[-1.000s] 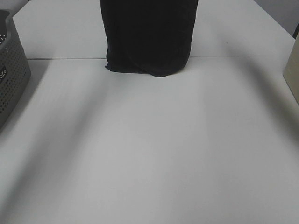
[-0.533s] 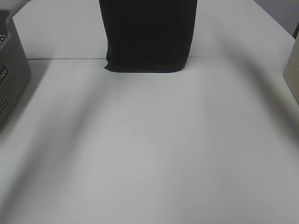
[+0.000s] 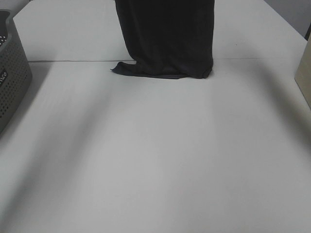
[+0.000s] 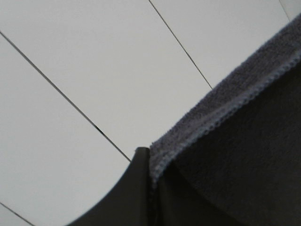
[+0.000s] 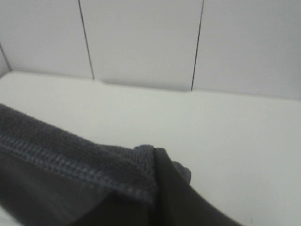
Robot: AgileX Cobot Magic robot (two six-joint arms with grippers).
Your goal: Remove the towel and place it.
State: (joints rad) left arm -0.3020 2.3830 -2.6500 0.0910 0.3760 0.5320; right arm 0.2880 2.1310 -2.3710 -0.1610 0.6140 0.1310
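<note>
White table (image 3: 155,160) now catches the hem of the large, dark navy soft-fabric towel (image 3: 167,39), which hangs further right and lower than a moment ago, left fingers (image 4: 134,197) and right fingers (image 5: 181,200) each pinching its hemmed edge, so laying-down looks begun.

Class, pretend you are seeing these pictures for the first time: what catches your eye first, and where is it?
The dark towel hangs at the far middle of the white table, its bottom edge folded onto the surface. The left gripper and right gripper each pinch its stitched hem. A grey perforated basket sits at the left edge.
</note>
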